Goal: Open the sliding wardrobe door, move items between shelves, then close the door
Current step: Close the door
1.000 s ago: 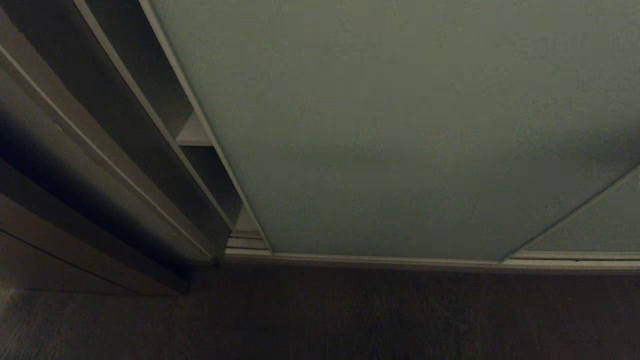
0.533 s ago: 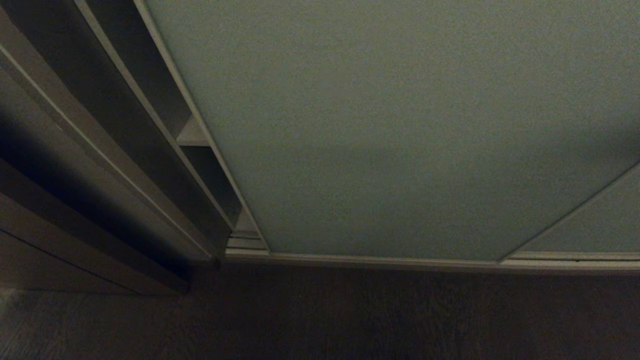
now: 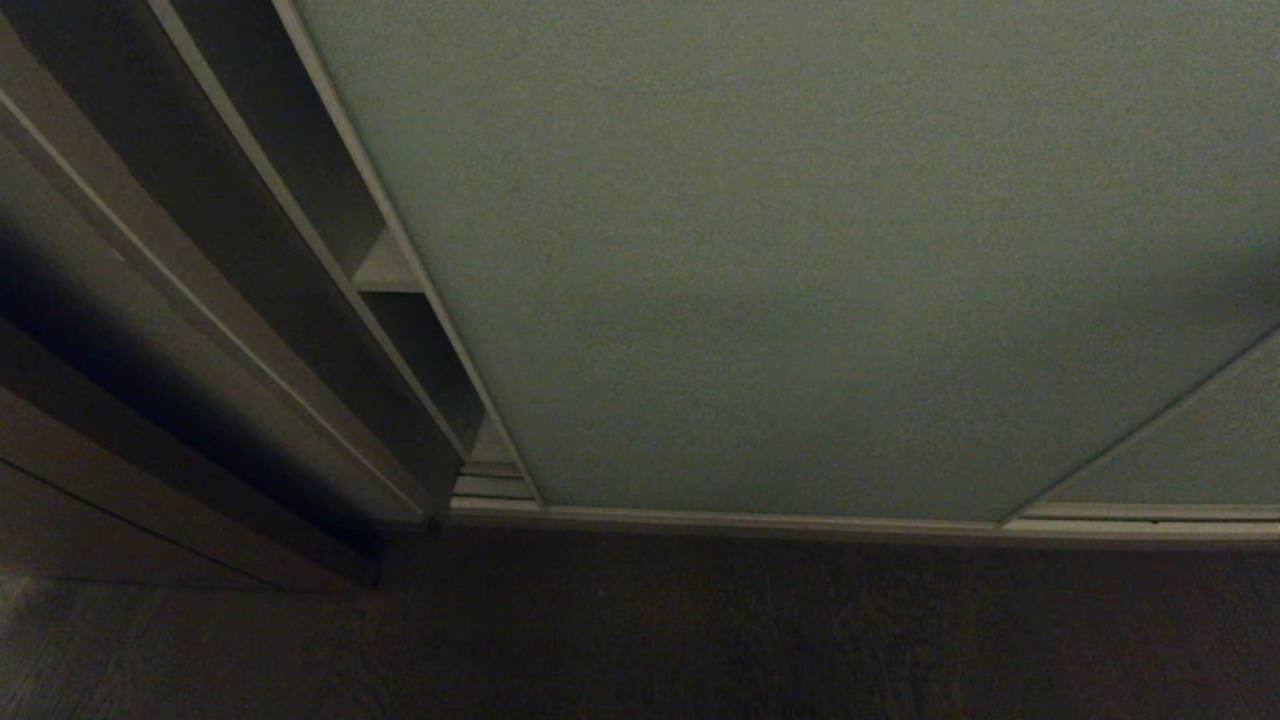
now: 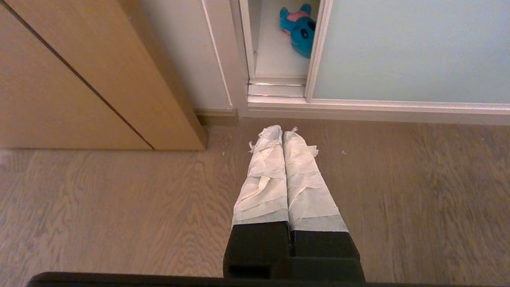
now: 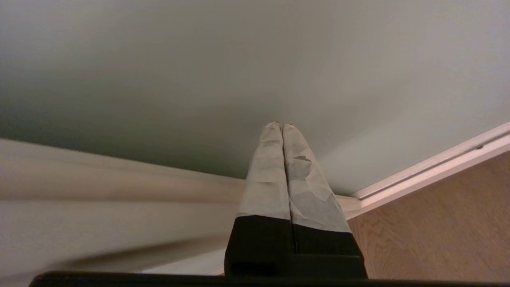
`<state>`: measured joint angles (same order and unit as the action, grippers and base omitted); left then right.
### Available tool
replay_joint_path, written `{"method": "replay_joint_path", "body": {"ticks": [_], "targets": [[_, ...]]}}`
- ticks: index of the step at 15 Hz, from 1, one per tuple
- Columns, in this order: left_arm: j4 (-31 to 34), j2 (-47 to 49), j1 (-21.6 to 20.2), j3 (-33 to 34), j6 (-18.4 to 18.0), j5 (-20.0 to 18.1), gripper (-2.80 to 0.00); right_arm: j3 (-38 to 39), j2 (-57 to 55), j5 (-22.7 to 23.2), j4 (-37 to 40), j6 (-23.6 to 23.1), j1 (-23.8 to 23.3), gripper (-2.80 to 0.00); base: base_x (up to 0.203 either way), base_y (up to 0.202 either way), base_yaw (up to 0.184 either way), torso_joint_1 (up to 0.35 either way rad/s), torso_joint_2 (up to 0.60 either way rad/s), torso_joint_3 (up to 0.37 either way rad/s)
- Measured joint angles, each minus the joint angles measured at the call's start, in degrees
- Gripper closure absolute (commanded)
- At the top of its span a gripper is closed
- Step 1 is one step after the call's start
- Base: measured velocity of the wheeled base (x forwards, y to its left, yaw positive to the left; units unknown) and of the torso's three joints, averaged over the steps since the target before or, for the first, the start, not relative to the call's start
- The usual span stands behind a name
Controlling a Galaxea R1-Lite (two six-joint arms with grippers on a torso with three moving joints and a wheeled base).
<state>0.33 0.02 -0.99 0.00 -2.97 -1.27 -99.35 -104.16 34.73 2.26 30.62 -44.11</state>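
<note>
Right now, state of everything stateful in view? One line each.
sliding wardrobe door: nearly closed, a narrow gap open at its left edge.
blue plush toy: lying on the wardrobe's bottom board, seen through the gap.
left gripper: shut, empty, hanging over the floor.
right gripper: shut, empty, tips at the door panel; contact unclear.

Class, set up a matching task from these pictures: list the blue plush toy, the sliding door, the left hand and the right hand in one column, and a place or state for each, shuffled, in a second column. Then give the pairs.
Things:
1. blue plush toy
2. sliding wardrobe door
3. left hand
4. right hand

Places or states:
A. shut, above the wooden floor
B. shut, tips at the grey-green panel
C. lying inside the wardrobe
D. leaving a narrow gap

Pairs: 1-C, 2-D, 3-A, 4-B
</note>
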Motion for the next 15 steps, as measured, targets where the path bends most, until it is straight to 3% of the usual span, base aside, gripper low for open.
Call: {"method": "replay_joint_path", "body": {"ticks": [6,15], "targets": [[0.0,0.0,0.0,0.0,-0.02,-0.04,0.0,-1.35,-2.35,-0.52,-1.0,0.02,1.36,0.0,0.0,0.0,0.0,0.0,0.0,0.0],[-0.03,0.0,-0.01,0.0,0.0,-0.03,0.0,6.4,4.63,-0.33,-1.32,0.05,4.76,0.0,0.0,0.0,0.0,0.0,0.0,0.0]]}}
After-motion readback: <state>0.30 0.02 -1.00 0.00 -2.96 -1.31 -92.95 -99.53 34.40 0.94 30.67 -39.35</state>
